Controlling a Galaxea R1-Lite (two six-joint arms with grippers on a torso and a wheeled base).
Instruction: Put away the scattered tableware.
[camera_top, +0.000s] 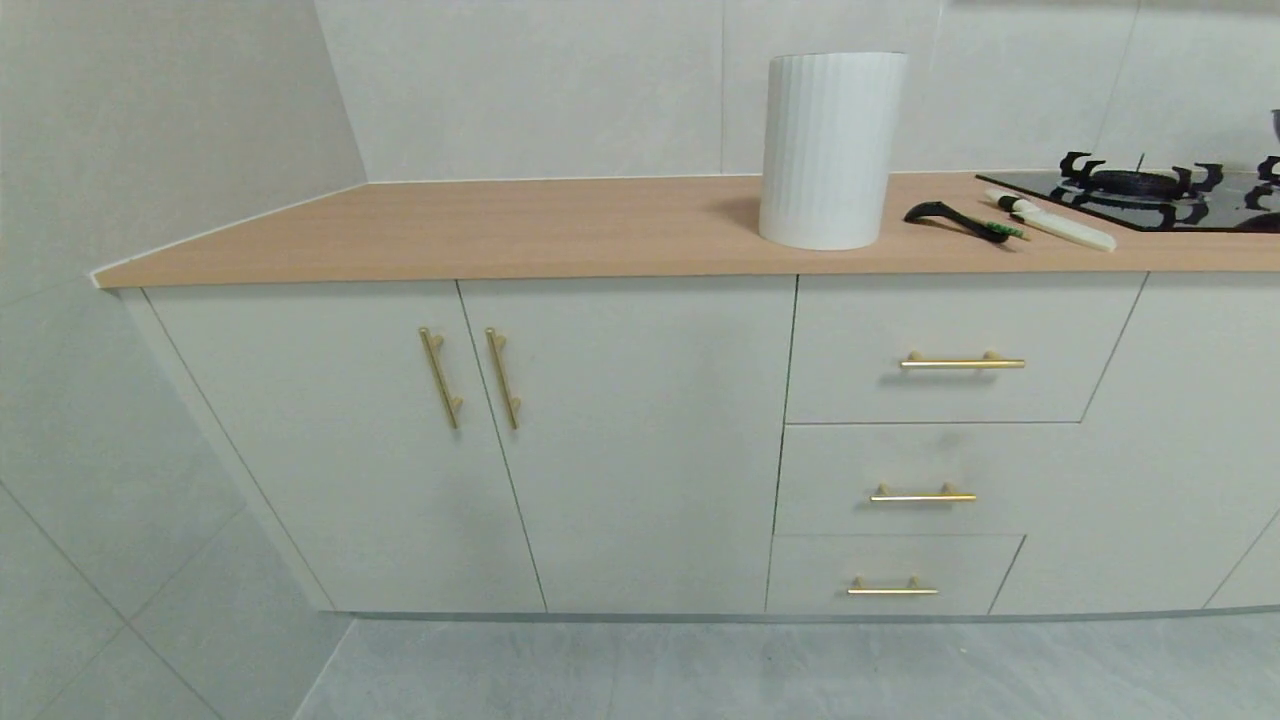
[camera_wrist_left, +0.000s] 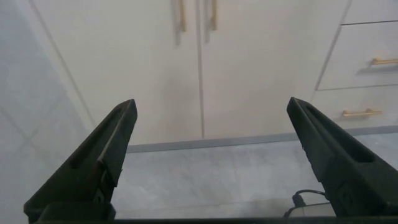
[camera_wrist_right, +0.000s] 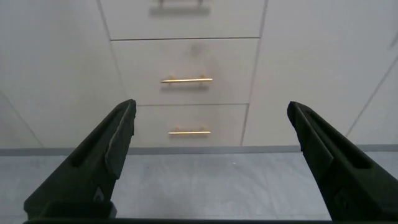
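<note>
My left gripper (camera_wrist_left: 210, 107) and right gripper (camera_wrist_right: 210, 107) hung wide open, empty. Reaching for the knife (camera_top: 1058, 223), I could tip the white pot (camera_top: 830, 150).

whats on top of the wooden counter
The counter holds a tall white ribbed container, a black utensil, a pale knife and, at its right end, a black gas hob. The container's wall hides whatever is inside it.
</note>
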